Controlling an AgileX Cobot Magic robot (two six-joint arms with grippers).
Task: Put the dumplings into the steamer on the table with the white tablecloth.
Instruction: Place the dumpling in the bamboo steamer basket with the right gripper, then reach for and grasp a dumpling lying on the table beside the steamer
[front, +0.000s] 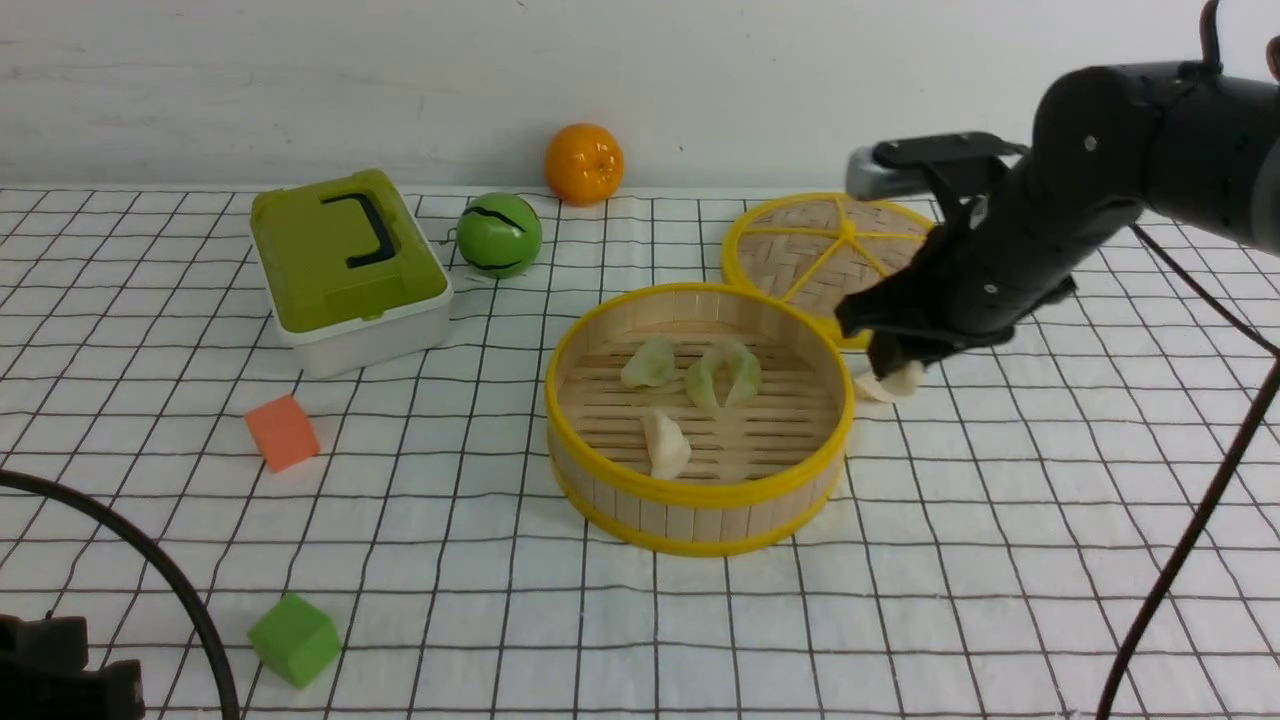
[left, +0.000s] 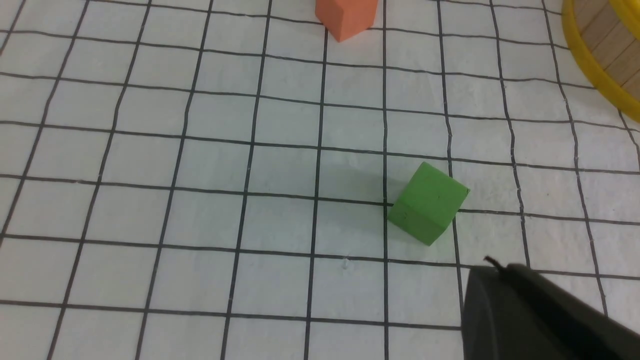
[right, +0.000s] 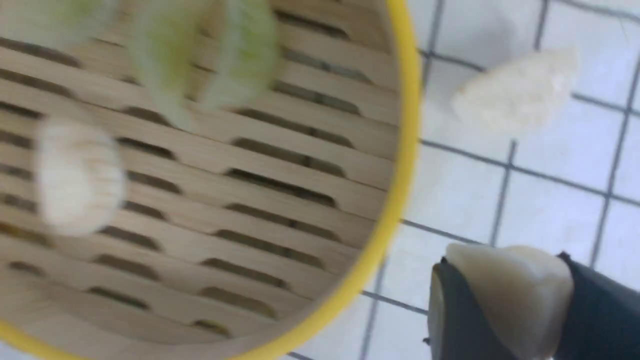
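The steamer (front: 700, 495) stands mid-table on the white tablecloth (front: 950, 560). Inside it lie three green dumplings (front: 650, 362) (front: 700, 380) (front: 745, 370) and a white one (front: 665, 445). My right gripper (front: 888, 362) (right: 502, 265) hangs just right of the steamer's rim (right: 400, 165), shut on a cream-white dumpling (right: 510, 295). A second white dumpling (right: 515, 92) lies on the cloth beyond it. In the front view a white dumpling (front: 890, 385) shows under the fingertips; which of the two it is I cannot tell. My left gripper (left: 492, 267) is shut and empty, raised at the near left (front: 50, 670).
The steamer's lid (front: 820, 250) lies flat behind the steamer, under the right arm. A green box (front: 345, 265), a green ball (front: 498, 235) and an orange (front: 584, 163) sit at the back. An orange cube (front: 282, 432) and a green cube (front: 294, 640) (left: 427, 202) lie left.
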